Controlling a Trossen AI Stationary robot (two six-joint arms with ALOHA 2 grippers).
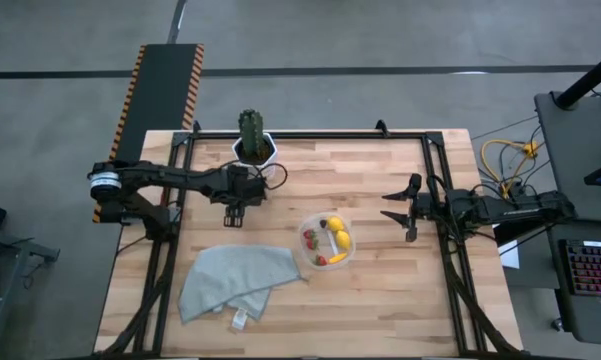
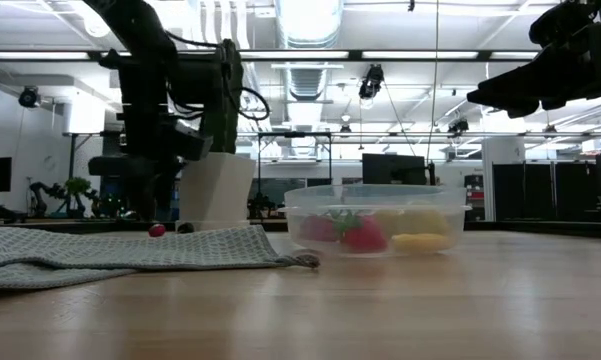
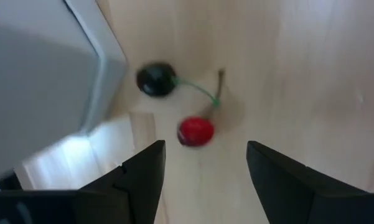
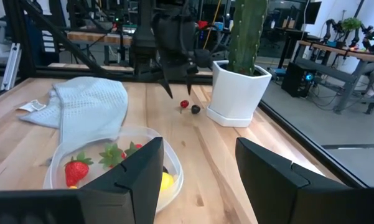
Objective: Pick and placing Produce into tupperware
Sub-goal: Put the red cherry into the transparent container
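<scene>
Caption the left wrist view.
Open left gripper hovering above a red cherry and dark cherry on the wooden table.

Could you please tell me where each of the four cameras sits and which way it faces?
High view: overhead, straight down; both arms, tupperware.
Low view: table height, level across; tupperware, left gripper.
Left wrist view: down past its open fingers at cherries.
Right wrist view: across the table past its open fingers; shares those cherries.
</scene>
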